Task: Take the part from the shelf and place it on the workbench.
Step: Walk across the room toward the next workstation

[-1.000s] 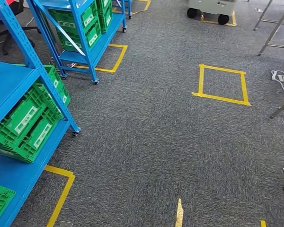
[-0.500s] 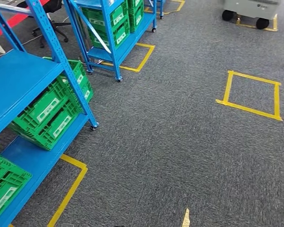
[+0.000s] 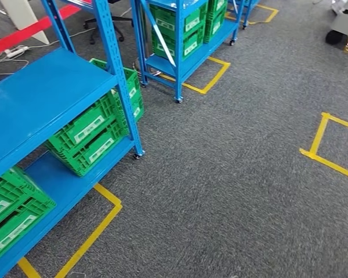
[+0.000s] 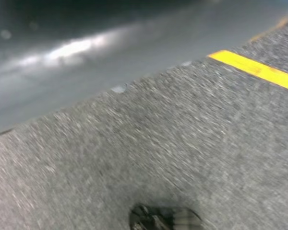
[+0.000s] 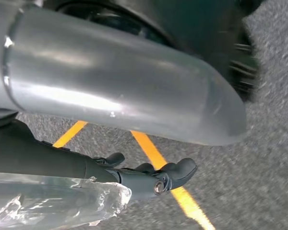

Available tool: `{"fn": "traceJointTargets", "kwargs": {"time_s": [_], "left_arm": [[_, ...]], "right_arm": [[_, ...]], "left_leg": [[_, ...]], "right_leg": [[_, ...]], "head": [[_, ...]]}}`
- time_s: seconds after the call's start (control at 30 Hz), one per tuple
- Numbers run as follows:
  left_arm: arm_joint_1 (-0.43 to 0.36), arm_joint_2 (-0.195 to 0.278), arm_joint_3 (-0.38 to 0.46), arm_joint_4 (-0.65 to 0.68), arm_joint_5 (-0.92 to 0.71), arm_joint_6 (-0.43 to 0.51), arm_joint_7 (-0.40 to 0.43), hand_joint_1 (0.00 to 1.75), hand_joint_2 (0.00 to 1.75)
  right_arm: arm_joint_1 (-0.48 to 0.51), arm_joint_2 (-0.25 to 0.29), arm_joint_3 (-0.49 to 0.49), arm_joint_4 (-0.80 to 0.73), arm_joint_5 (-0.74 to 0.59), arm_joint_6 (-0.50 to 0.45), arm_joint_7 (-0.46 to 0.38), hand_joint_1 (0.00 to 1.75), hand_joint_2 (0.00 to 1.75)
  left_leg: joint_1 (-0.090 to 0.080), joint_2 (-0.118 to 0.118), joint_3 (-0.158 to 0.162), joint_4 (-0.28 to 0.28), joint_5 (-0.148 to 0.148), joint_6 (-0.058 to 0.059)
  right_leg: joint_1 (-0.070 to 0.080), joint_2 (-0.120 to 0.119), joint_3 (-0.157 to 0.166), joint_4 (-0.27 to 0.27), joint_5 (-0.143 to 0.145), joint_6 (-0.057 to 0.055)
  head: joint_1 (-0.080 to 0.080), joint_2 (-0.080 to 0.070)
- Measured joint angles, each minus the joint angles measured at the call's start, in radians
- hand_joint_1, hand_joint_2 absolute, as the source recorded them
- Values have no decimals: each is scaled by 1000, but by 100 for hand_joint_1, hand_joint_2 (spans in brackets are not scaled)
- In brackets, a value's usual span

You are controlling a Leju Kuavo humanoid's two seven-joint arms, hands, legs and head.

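Observation:
In the right wrist view my right hand (image 5: pixel 142 175) reaches out over the carpet. Its dark fingers (image 5: pixel 171 175) lie along a part wrapped in crinkled clear plastic (image 5: pixel 63 203), which it holds against them. The plastic hides what the part looks like. A blue shelf (image 3: pixel 45 92) stands at the left of the head view, with green crates (image 3: pixel 91 136) on its lower levels. The left wrist view is blurred and looks down at grey carpet with a yellow tape line (image 4: pixel 255 69).
A second blue shelf (image 3: pixel 181 52) with green crates stands further back. Yellow tape (image 3: pixel 93 231) outlines the near shelf's footprint, and a yellow tape square (image 3: pixel 321 145) marks the carpet at right. A wheeled grey cart (image 3: pixel 345 26) is at the far right corner.
The whole head picture has shifted: the camera has turned left. The shelves now sit further right and fill more of the view, and the tape square has slid to the right edge.

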Motion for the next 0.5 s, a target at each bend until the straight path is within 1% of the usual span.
{"fn": "traceJointTargets", "kwargs": {"time_s": [0.03, 0.07, 0.1, 0.13, 0.17, 0.2, 0.23, 0.27, 0.3, 0.33, 0.37, 0.4, 0.43, 0.47, 0.5], "left_arm": [[0, -2, 1, 0, -2, 1, -4, 0, 0], [1, -3, 3, 0, -6, 4, -6, 0, 0], [3, -5, 5, 0, -12, 8, -8, 0, 0], [4, -6, 6, 0, -20, 13, -9, 0, 0], [5, -6, 7, 0, -28, 18, -8, 0, 0], [6, -7, 7, 0, -34, 21, -8, 0, 0], [6, -7, 7, 0, -37, 23, -7, 0, 0], [6, -8, 7, 0, -38, 23, -7, 0, 0], [6, -8, 8, 0, -39, 24, -6, 0, 0], [7, -7, 8, 0, -40, 24, -7, 0, 0], [5, -7, 8, 0, -42, 24, -7, 0, 0], [3, -7, 8, 0, -44, 25, -7, 0, 0], [1, -7, 8, 0, -45, 25, -7, 0, 0], [-2, -8, 8, 0, -47, 25, -7, 0, 0], [-2, -8, 8, 0, -48, 24, -7, 0, 0]], "right_arm": [[3, 0, 1, 0, -1, 0, 0, 0, 0], [6, 0, 2, 0, -1, -1, 0, 0, 0], [9, 0, 3, 0, -1, -1, 1, 0, 0], [13, 0, 4, 0, -2, -2, 1, 0, 0], [15, 0, 5, 1, -2, -2, 1, 0, 0], [16, 0, 6, 1, -2, -2, 1, 0, 0], [16, 0, 6, 2, -2, -2, 2, 0, 0], [14, -1, 7, 2, -2, -2, 2, 0, 0], [12, -1, 8, 2, -2, -3, 1, 0, 0], [11, -1, 8, 2, -3, -3, 1, 0, 0], [10, -2, 9, 2, -4, -4, 0, 0, 0], [10, -2, 11, 2, -5, -4, 0, 0, 0], [10, -2, 12, 2, -5, -3, 0, 0, 0], [11, -2, 13, 2, -5, -3, 0, 0, 0], [11, -2, 14, 2, -5, -3, 0, 0, 0]], "left_leg": [[5, -18, 15, 0, -12, -4], [11, -34, 32, 0, -24, -10], [17, -50, 49, 0, -38, -17], [21, -64, 65, 2, -52, -25], [24, -77, 76, 5, -66, -32], [26, -88, 82, 8, -78, -41], [27, -95, 85, 9, -86, -50], [29, -100, 84, 9, -88, -57], [30, -98, 82, 11, -88, -64], [30, -80, 77, 24, -84, -69], [29, -56, 61, 52, -85, -74], [27, -29, 36, 96, -98, -78], [26, -4, 1, 152, -122, -81], [25, 7, -37, 207, -151, -83], [25, 11, -70, 250, -172, -84]], "right_leg": [[-3, 1, -32, 3, -25, 4], [-6, 3, -53, -16, -24, 8], [-11, 9, -64, -55, 14, 14], [-16, 23, -72, -104, 87, 20], [-20, 35, -75, -142, 148, 20], [-20, 44, -74, -166, 201, 13], [-19, 47, -74, -174, 228, 3], [-15, 40, -70, -170, 224, -10], [-15, 34, -65, -173, 228, -19], [-15, 26, -59, -179, 226, -26], [-15, 18, -51, -186, 224, -31], [-15, 9, -42, -193, 221, -37], [-13, -2, -34, -197, 217, -42], [-10, -13, -28, -199, 211, -47], [-6, -24, -22, -200, 206, -51]], "head": [[0, 0], [0, 0], [0, 0], [2, 0], [6, 0], [9, 0], [11, 0], [12, 0], [10, 0], [9, 0], [6, 0], [4, 0], [1, 0], [-1, 0], [-1, 0]]}}
